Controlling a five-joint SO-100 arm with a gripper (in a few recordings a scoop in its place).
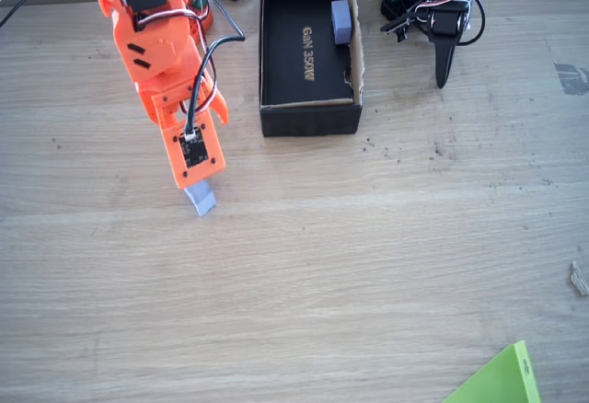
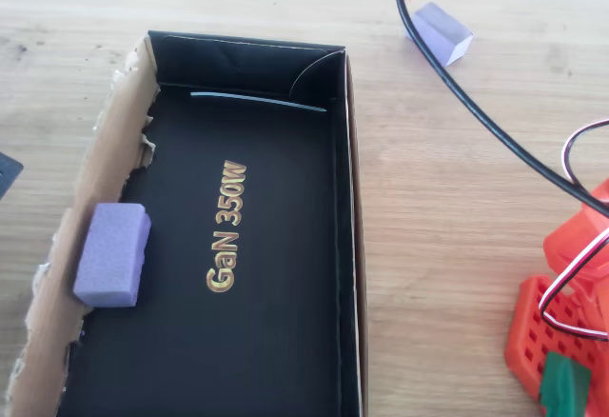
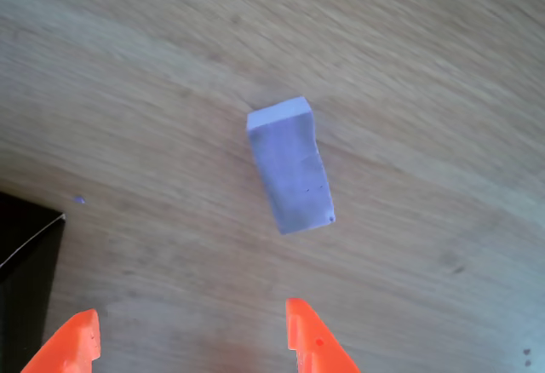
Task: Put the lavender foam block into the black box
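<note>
Gold "GaN 350W" lettering [image 2: 227,228] inside black box [image 2: 249,55]

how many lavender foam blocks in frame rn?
2. One lavender foam block lies on the table under the open gripper. A second block sits inside the black box, against its torn wall.

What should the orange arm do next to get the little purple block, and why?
Probably ease forward and down so the open gripper straddles the lavender foam block. In the wrist view the block lies on the wood ahead of the jaws and off toward one tip, not between them, so closing now would likely grab nothing. The black box comes later.
</note>
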